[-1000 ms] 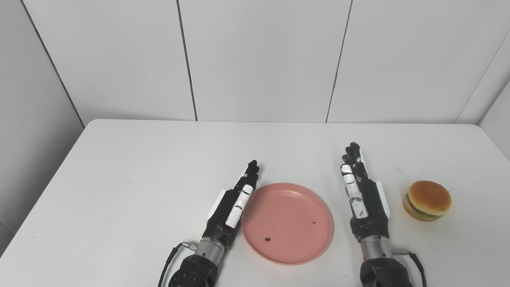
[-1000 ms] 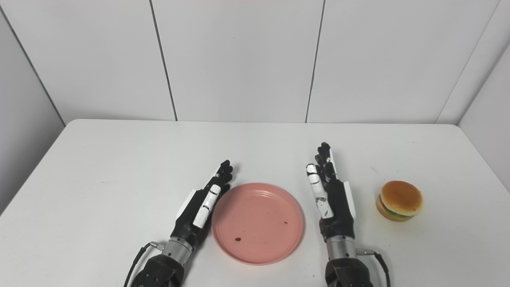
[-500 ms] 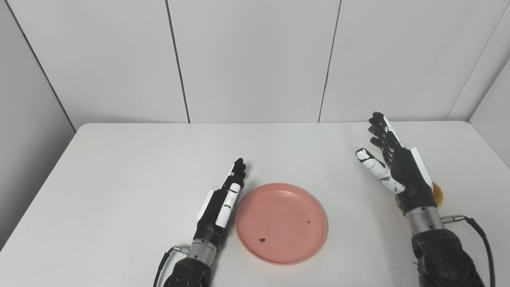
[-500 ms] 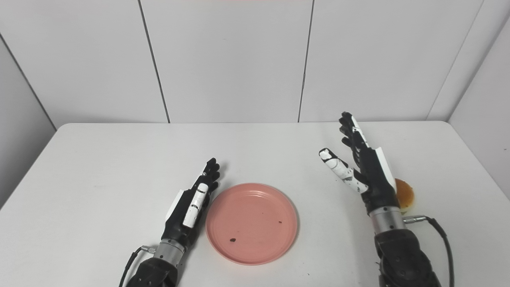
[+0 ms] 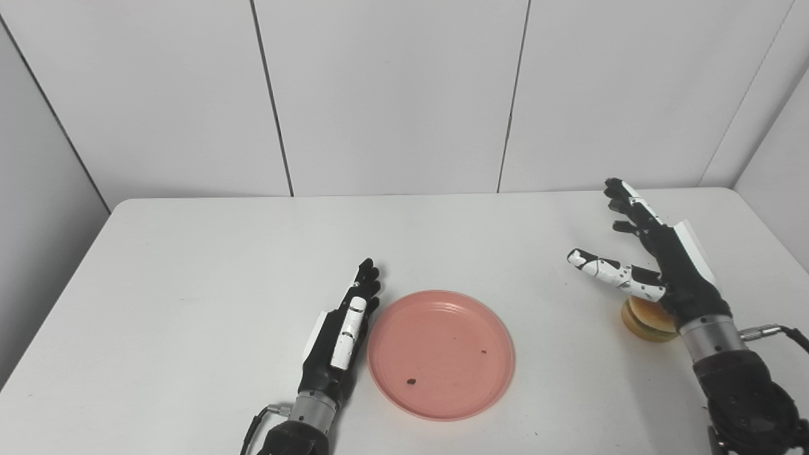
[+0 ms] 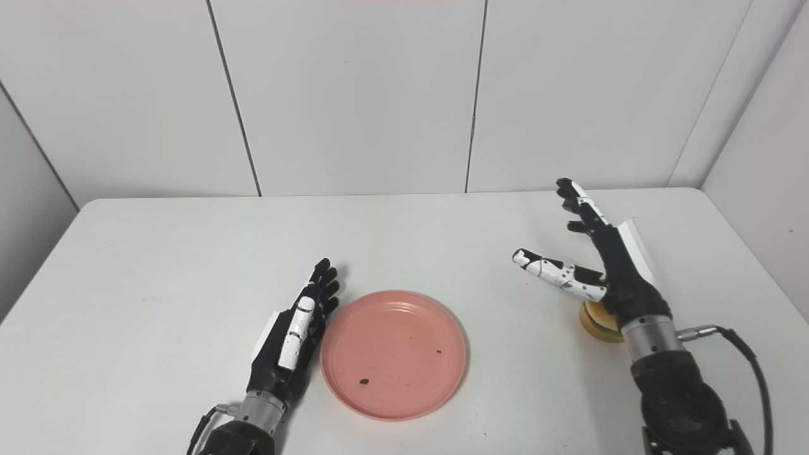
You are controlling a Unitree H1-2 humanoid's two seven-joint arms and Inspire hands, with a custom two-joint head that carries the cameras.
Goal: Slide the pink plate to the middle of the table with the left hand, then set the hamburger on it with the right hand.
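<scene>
Item: burger [image 5: 644, 316], one, on the table [image 5: 189, 265] at the right side, well apart from the plate [image 5: 440, 354]; largely hidden beneath the wrist of the right hand [image 5: 657, 265], only its left portion showing. Appearance: tan bun top, darker band below, small and rounded; likely a light toy that would roll or skid if nudged. Right hand: raised above the burger, fingers spread wide, thumb pointing left, holding nothing. Left hand: [image 5: 341, 322] upright on its little-finger side on the table, fingers straight and together, its edge just beside or touching the plate's left rim, holding nothing. Plate: pink, round, shallow, two dark specks on its face, lying near the table's middle toward the front edge; sliding step judged complete. Risks: the open hand sits over the burger's far side, so a descent from here may land the palm on top and press or tip the bun rather than bracket it; a glancing thumb may push it toward the right edge of the table; a loose grasp on the rounded top may let it slip during the carry and drop short of the plate.
</scene>
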